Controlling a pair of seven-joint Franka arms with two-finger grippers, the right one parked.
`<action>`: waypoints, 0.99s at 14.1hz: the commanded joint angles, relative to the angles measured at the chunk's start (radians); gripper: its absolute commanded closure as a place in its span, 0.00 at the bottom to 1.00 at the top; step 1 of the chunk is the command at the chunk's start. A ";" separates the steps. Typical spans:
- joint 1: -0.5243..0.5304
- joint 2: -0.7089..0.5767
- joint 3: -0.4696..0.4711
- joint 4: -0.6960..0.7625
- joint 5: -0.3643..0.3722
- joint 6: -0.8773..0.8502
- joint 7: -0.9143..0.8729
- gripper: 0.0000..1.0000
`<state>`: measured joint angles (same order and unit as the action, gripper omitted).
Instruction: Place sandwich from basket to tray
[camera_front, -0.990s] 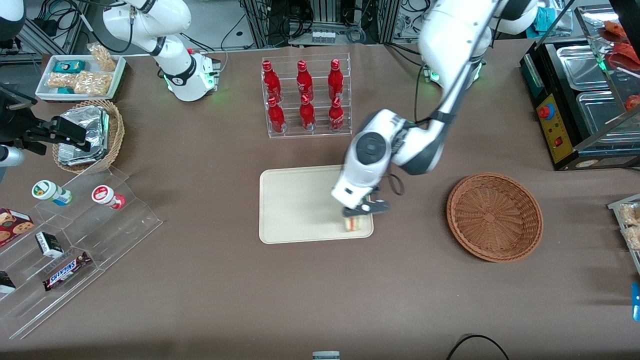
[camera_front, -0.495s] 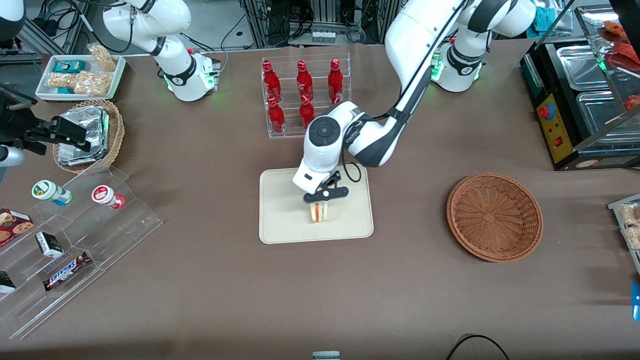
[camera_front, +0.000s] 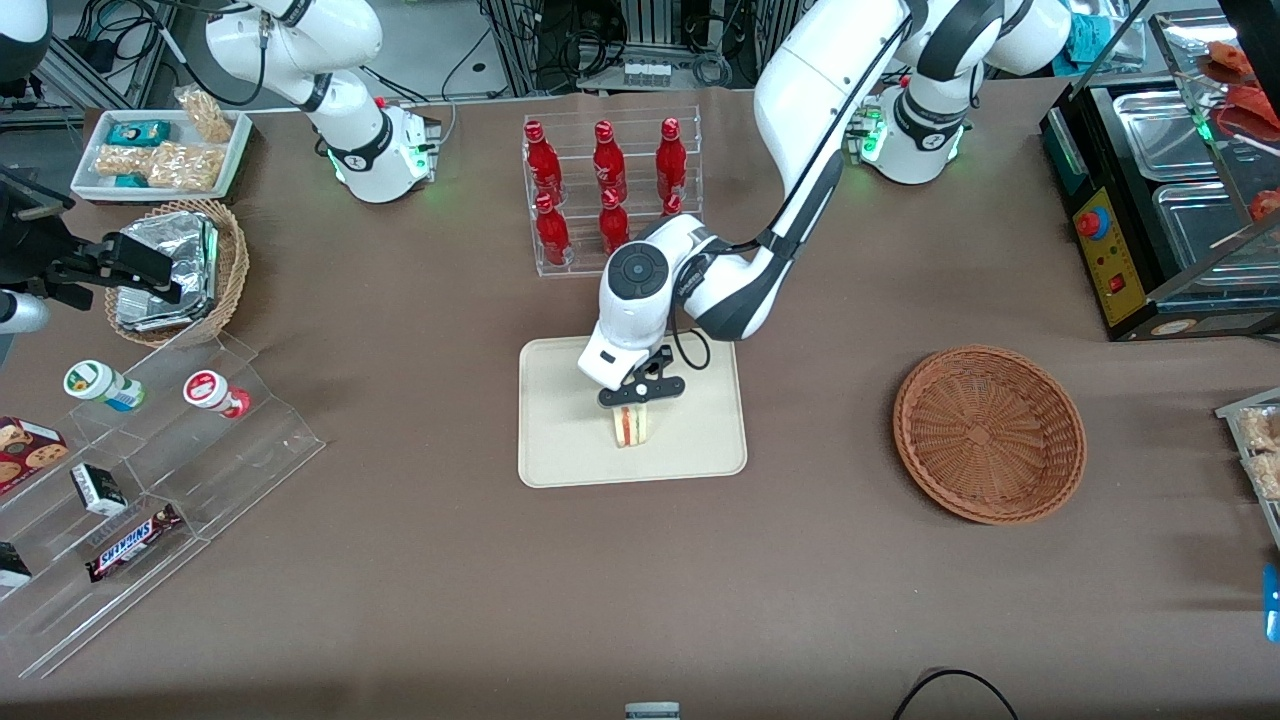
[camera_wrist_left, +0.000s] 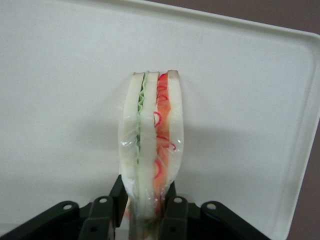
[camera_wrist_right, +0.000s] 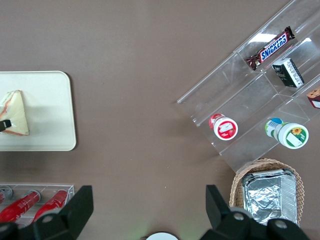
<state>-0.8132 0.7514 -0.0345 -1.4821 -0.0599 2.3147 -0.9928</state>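
Note:
The sandwich (camera_front: 631, 426), a plastic-wrapped white-bread wedge with green and red-orange layers, stands on edge over the middle of the cream tray (camera_front: 560, 440). My left gripper (camera_front: 633, 402) is shut on the sandwich (camera_wrist_left: 152, 145), one black finger (camera_wrist_left: 118, 197) pressed to each bread face. Whether the wedge rests on the tray (camera_wrist_left: 60, 100) or hangs just above it I cannot tell. The reddish-brown wicker basket (camera_front: 988, 432) lies toward the working arm's end of the table with nothing in it. The right wrist view shows the sandwich (camera_wrist_right: 15, 115) on the tray (camera_wrist_right: 50, 110).
A clear rack of red bottles (camera_front: 610, 195) stands just farther from the front camera than the tray. A tan wicker basket of foil packets (camera_front: 180, 270), a white snack tray (camera_front: 160, 150) and an acrylic stepped shelf (camera_front: 150, 480) sit toward the parked arm's end. A black appliance (camera_front: 1160, 190) stands past the basket.
My left gripper carried the sandwich from the tray's edge nearest the basket to its middle, then settled slightly; the grip stays shut on it.

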 joint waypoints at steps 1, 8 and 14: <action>-0.023 -0.016 0.021 0.016 0.009 -0.009 -0.032 0.00; 0.006 -0.256 0.097 -0.041 0.035 -0.323 0.150 0.00; 0.185 -0.342 0.102 -0.067 0.041 -0.527 0.265 0.00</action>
<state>-0.6729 0.4559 0.0763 -1.5019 -0.0282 1.8126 -0.7857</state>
